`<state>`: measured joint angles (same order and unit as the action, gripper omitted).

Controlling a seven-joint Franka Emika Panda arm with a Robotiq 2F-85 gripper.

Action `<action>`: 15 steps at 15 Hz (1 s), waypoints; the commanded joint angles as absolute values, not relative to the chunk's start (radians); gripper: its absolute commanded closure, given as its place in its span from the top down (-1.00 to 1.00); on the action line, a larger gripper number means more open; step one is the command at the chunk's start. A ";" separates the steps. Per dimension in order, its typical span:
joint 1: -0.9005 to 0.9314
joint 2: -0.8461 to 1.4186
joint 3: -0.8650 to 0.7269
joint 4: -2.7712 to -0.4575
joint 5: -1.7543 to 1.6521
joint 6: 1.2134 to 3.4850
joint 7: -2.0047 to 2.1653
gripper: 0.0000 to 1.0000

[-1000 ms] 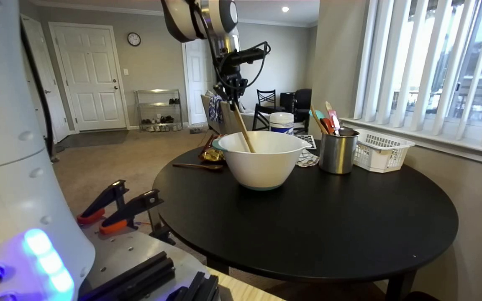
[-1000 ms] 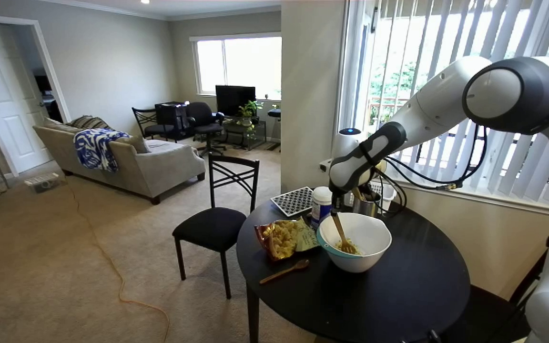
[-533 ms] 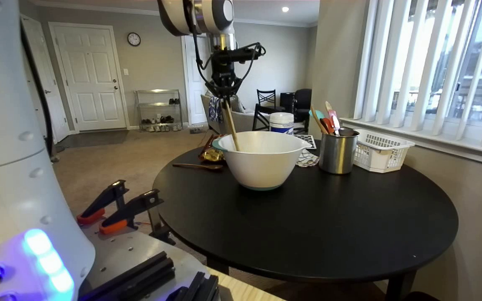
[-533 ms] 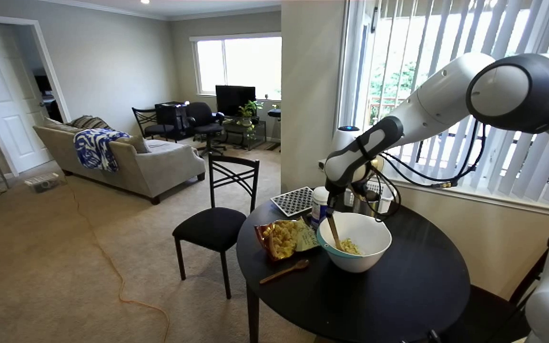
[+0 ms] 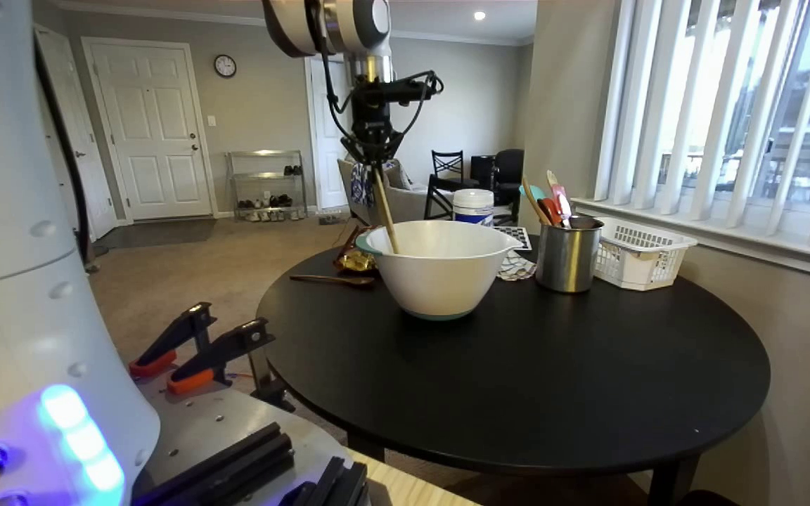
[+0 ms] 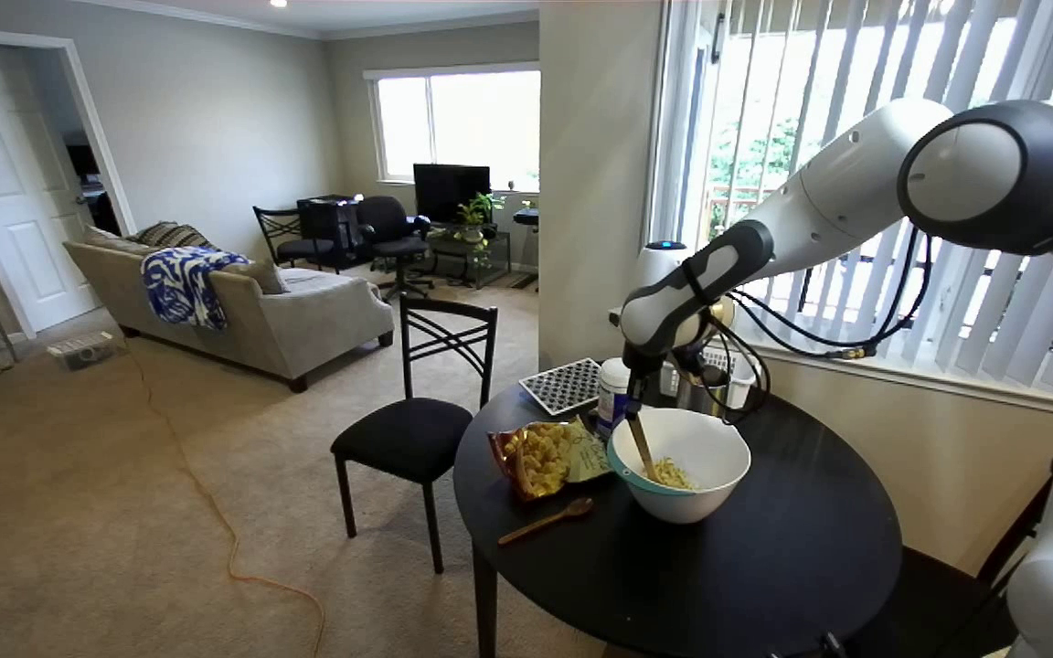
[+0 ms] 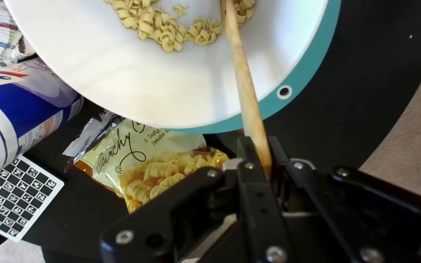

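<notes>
Compared with a second ago, the gripper (image 7: 260,145) and the wooden utensil (image 7: 245,76) sit slightly farther left in both exterior views, the utensil now close to the left inner wall of the white bowl (image 5: 440,281); the bowl itself is in the same place.

From left to right in an exterior view: two clamps (image 5: 233,346) with orange ends stand near the robot's base (image 5: 18,316). On the round black table (image 5: 517,372) lies a brown spoon (image 5: 335,280), near the bowl, then a snack bag (image 6: 540,457). Next is the gripper, above the bowl's rim and clamped around the utensil's upper end. The utensil slants down into the bowl, and the wrist view shows curly pasta (image 7: 161,31) on both sides of its lower part. Farther right come a white-lidded canister (image 5: 474,204), a checkered board (image 5: 517,237), a patterned cloth (image 5: 516,267), a metal pot (image 5: 569,260) holding kitchen tools (image 5: 560,198), and a white basket (image 5: 644,260).
</notes>
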<state>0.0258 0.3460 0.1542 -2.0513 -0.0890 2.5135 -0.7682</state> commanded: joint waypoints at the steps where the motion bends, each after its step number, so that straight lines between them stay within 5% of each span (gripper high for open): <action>1: 0.023 0.294 0.148 -2.104 -0.127 2.463 -0.784 -0.94; 15: 0.063 0.313 0.056 -2.060 -0.483 2.494 -0.766 -0.94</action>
